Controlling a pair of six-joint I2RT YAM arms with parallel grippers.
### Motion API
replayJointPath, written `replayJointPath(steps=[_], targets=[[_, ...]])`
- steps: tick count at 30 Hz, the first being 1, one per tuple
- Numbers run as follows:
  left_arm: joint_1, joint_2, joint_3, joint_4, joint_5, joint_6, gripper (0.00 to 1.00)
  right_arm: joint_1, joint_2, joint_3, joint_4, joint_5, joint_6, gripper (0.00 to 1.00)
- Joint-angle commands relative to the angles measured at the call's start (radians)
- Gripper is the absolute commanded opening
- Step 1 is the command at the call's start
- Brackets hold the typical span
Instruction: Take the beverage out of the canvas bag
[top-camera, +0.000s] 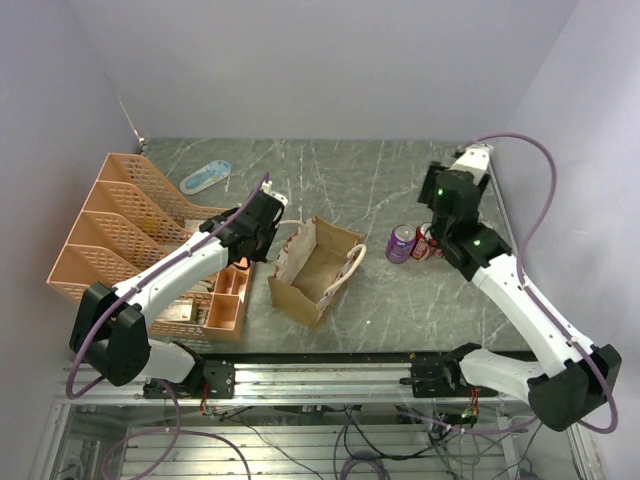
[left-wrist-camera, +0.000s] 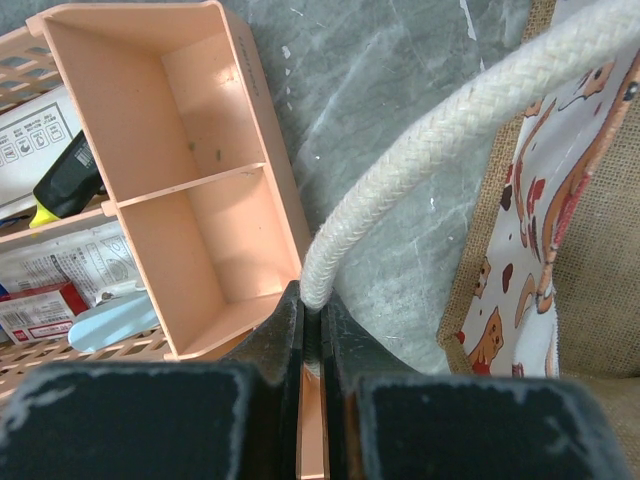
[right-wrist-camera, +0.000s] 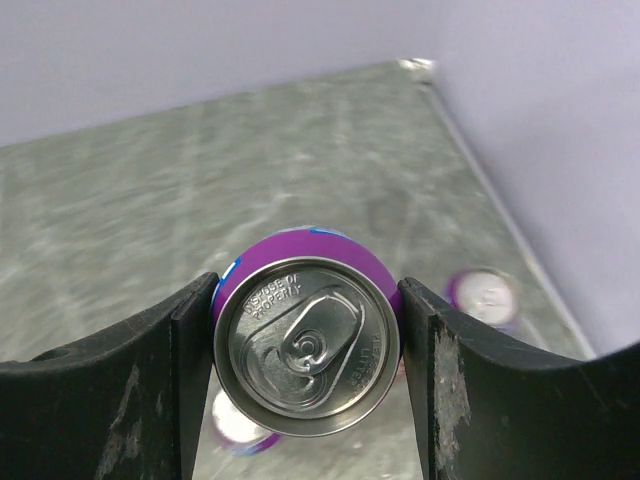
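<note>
The canvas bag (top-camera: 300, 290) stands upright and open-mouthed on the tabletop (top-camera: 420, 310), just right of the orange organizer (top-camera: 110, 230). The left pincer (left-wrist-camera: 312, 312) is pressed together on one cream rope handle (left-wrist-camera: 430, 130) at the bag's left side, next to the white, red-patterned panel (left-wrist-camera: 520, 230). A little farther back and to the right, outside the bag, the right pincer (right-wrist-camera: 305, 345) is clamped on the beverage (right-wrist-camera: 305, 350). It is a purple can gripped by its sides, with its silver pull-tab top facing the wrist camera. Two blurred can-like shapes (right-wrist-camera: 485, 297) show beyond it. Farthest back, a blue-and-white object (top-camera: 205, 177) lies flat near the organizer's far end.
</note>
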Motion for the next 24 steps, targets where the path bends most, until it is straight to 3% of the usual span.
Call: replayJointPath(steps=[1, 10, 24], targets=[[-0.007, -0.004, 0.032, 0.012, 0.031, 0.008, 0.07, -0.187, 0.017, -0.009, 0.055, 0.031, 0.095, 0.00], [-0.007, -0.001, 0.031, 0.015, 0.062, 0.008, 0.07, -0.502, 0.123, -0.023, 0.199, 0.091, 0.121, 0.00], [-0.010, 0.033, 0.030, 0.014, 0.062, 0.004, 0.07, -0.798, 0.283, 0.002, 0.062, -0.016, 0.478, 0.00]])
